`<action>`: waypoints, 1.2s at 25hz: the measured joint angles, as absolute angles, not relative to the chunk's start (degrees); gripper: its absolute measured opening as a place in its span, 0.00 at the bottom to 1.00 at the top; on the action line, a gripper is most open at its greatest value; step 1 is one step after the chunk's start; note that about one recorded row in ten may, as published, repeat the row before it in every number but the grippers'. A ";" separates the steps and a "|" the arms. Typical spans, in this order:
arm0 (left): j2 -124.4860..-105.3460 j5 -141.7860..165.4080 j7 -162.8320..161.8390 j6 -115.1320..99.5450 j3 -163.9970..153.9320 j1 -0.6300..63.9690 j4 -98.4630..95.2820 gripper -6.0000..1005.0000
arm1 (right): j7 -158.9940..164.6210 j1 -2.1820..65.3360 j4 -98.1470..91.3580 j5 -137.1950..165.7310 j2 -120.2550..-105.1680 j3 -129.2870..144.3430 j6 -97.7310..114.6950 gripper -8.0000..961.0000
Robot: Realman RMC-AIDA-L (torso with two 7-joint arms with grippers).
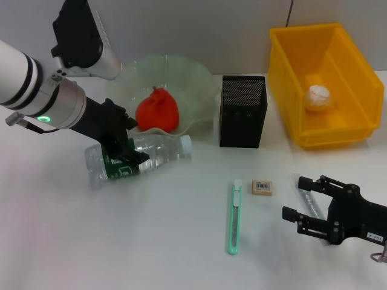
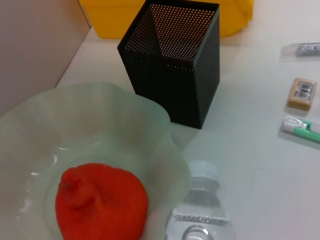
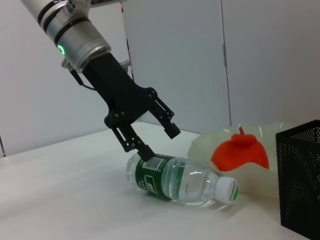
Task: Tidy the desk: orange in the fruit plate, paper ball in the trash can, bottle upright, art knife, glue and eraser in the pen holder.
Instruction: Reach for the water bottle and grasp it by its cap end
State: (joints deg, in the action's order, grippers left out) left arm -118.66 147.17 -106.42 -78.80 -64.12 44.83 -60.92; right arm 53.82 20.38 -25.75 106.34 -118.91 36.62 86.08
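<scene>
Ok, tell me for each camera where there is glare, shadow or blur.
Head view: bright table nearly washed out, soft shadow under the lying bottle, left gripper over it. Left wrist view: orange and fruit plate close and soft-edged, pen holder sharper. Right wrist view: highlights on the bottle, pen holder cut by the edge.

- Glue tube (image 1: pixel 308 200): partly hidden behind right gripper (image 1: pixel 304 201) in head view; cut by frame edge in left wrist view.
- Bottle (image 2: pixel 200 217): only cap and shoulder in frame in left wrist view.
- Pen holder (image 3: pixel 300 180): cut off in right wrist view.
- Eraser (image 1: pixel 262 187) label: too small to read.
- Left wrist view shows none of its own fingers.
</scene>
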 joint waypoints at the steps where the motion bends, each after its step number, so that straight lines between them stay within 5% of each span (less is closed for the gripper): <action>1: -118.66 147.20 -106.43 -78.20 -64.38 44.88 -60.56 0.79 | 53.82 20.39 -25.75 106.35 -118.91 36.62 86.08 0.80; 30: -118.74 149.68 -106.64 -70.85 -70.52 45.62 -54.47 0.79 | 53.79 21.09 -25.43 106.35 -118.91 35.88 85.69 0.80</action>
State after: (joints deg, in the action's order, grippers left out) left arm -118.74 149.68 -106.64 -70.85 -70.52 45.62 -54.47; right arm 53.79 21.09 -25.43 106.35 -118.91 35.88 85.69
